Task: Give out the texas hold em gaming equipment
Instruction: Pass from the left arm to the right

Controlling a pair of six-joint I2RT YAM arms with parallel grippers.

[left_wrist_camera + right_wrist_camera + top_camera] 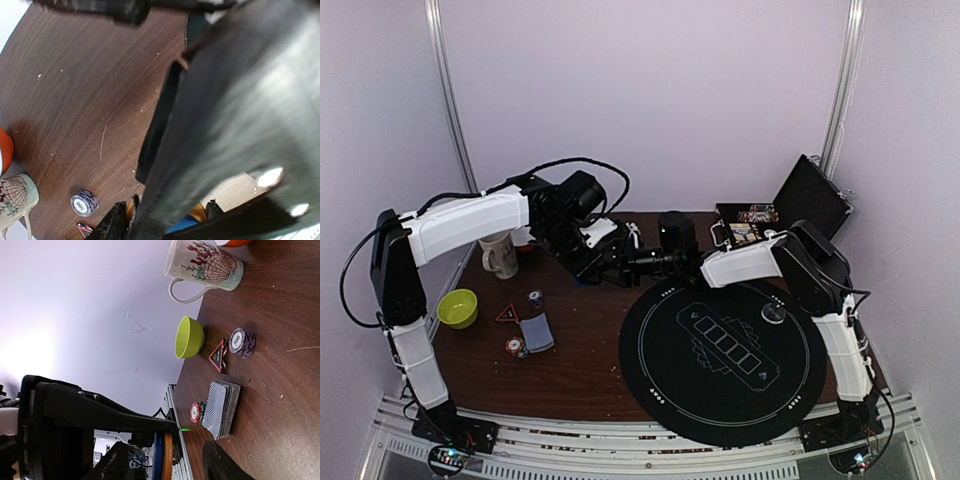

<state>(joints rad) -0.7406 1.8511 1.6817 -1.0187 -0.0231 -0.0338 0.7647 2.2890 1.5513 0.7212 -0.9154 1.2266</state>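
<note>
Above the back middle of the dark wooden bench [580, 370], both arms meet nose to nose. Left gripper [164, 219] looks clamped on a small stack of round orange and blue plastic discs [166, 454]. Orange shows just beside each of its fingers, though a big black blur hides most of the hold.

Right gripper [165, 466] stands apart, one finger on either side of the discs. The discs present edge-on to it, and neither finger is touching them. Judgement: a hand-over, where the right needs only to close across the thin axis of the stack.

Rest of the kit lies well off toward the left front:
- grey-blue-backed deck of cards [537, 332]
- purple striped chip stack [535, 296]
- red-and-white chip [516, 347]

Round black fabric mat [660, 400] sits front right, nearer the right arm.
</note>
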